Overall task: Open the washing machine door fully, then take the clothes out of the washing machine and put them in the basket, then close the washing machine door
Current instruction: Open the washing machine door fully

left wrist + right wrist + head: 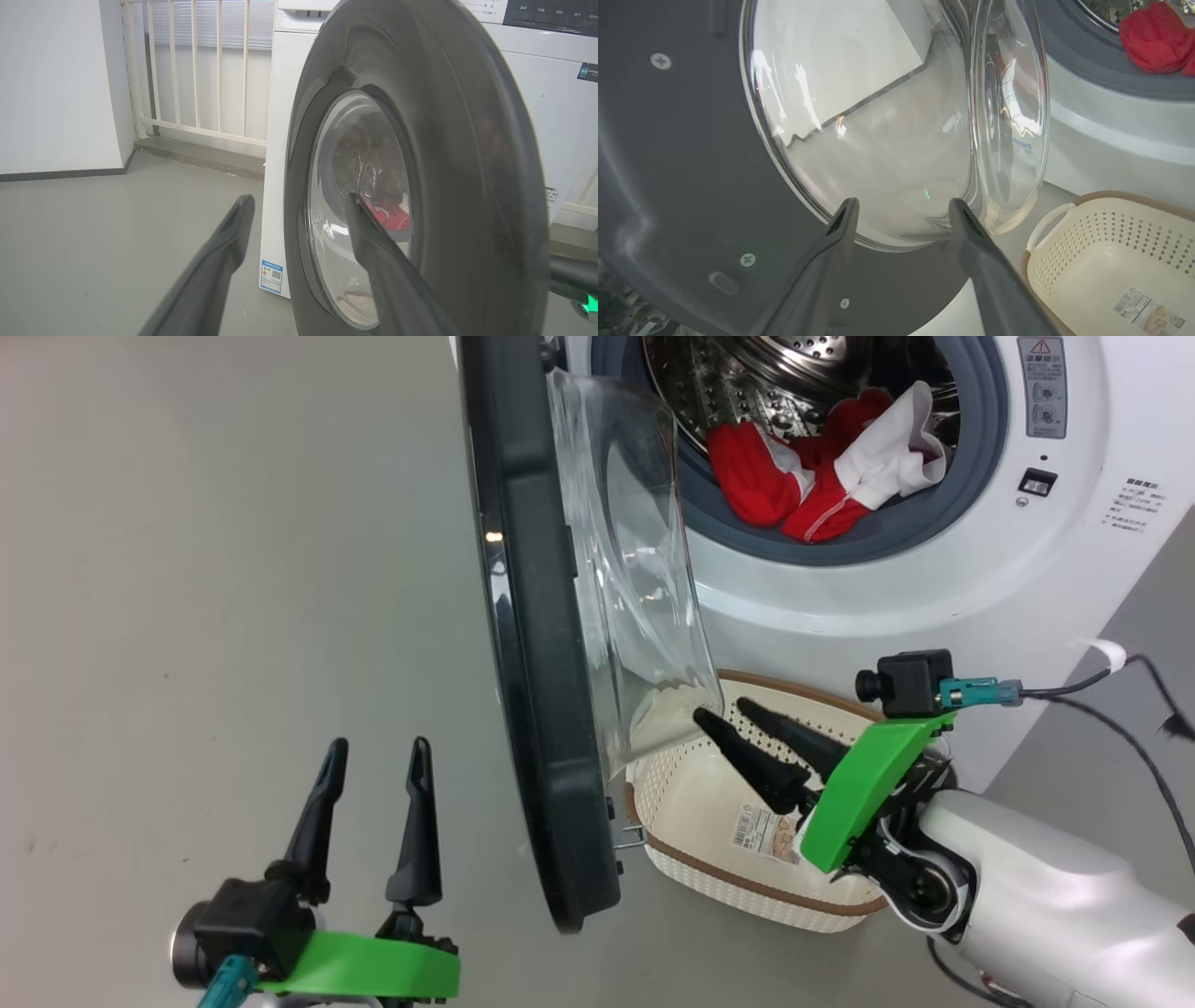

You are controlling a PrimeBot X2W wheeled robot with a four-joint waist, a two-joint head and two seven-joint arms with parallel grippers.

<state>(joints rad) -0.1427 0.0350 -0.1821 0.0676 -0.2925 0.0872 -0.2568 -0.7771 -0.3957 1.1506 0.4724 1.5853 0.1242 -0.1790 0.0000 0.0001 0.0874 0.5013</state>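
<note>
The washing machine (840, 607) stands at the top right with its black door (532, 691) swung out edge-on toward me, the clear glass bowl (644, 607) bulging to the right. Red and white clothes (822, 467) lie in the steel drum. The cream basket (709, 821) sits on the floor below the opening, holding nothing but its paper label. My right gripper (721, 711) hovers open over the basket, fingers pointing at the glass bowl (896, 140). My left gripper (378, 747) stands open left of the door (420, 177), nothing between its fingers.
Grey floor (205, 569) spreads to the left of the door. A white railing (196, 74) and a white wall (51, 84) stand behind the machine. Black cables (1120, 709) trail from my right wrist along the machine's right side.
</note>
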